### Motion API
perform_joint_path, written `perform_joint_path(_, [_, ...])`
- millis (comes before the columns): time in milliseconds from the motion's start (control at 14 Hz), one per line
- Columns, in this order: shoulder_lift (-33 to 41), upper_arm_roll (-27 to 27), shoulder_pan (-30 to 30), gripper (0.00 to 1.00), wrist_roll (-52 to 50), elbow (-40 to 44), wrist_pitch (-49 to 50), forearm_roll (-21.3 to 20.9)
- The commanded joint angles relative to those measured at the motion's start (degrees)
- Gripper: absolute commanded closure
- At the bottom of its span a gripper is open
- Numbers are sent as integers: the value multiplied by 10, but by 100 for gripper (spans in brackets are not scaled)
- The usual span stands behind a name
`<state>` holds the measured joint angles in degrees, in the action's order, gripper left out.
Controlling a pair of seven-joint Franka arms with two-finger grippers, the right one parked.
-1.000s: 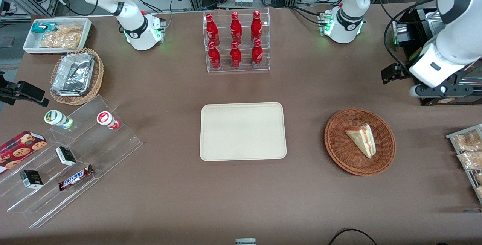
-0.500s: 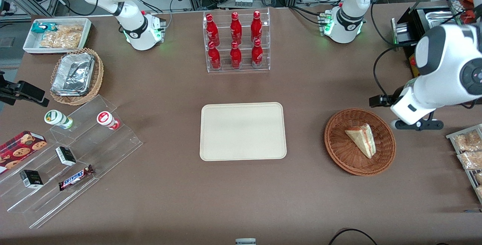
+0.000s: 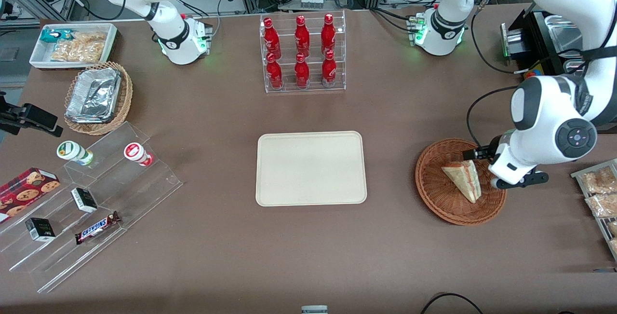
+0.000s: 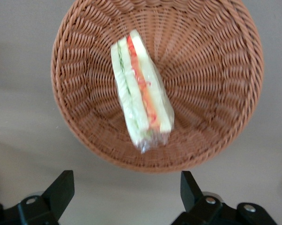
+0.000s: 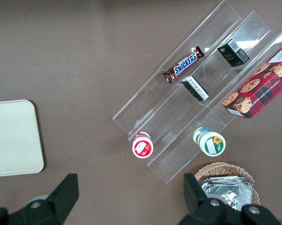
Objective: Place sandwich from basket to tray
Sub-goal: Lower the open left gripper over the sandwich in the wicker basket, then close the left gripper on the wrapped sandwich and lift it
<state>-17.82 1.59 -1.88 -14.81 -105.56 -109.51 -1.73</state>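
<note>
My end effector (image 4: 124, 197) hovers wide open and empty above the basket (image 4: 216, 93), where the sandwich (image 4: 141, 96) lies: light, soft, slippery-wrapped, so I would pinch its flat bread faces gently.

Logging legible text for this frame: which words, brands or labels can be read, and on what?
"SNICKERS": on the candy bar on the clear stepped stand.
"CHOCOLATE CHIP COOKIES": on the red cookie box, only just readable.
Small black boxes, cups and red bottles: print too small to read.
Sandwich, basket, tray: no text.
Pincer hangs open above the basket.
</note>
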Motion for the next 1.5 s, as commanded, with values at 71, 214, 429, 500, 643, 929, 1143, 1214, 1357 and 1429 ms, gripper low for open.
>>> perform_joint_path(71, [8,2,2,0,-91,-66,-104,3])
perform_joint_path(214, [9,2,3,0,-151,-93,-152,7])
perform_joint_path(429, [8,2,3,0,-212,-139,-241,12])
perform_joint_path(500, [5,2,6,0,-237,-164,-292,13])
perform_joint_path(643, [0,3,11,0,-276,-198,-355,14])
perform_joint_path(929, [-11,3,11,87,-318,-193,-357,13])
perform_joint_path(1143, [-8,3,10,97,-312,-157,-311,11])
perform_joint_path(1214, [-8,3,8,97,-304,-126,-262,9])
perform_joint_path(1357, [-11,8,4,98,-253,-63,-160,9])
perform_joint_path(1429, [-11,17,0,97,-233,-46,-132,10])
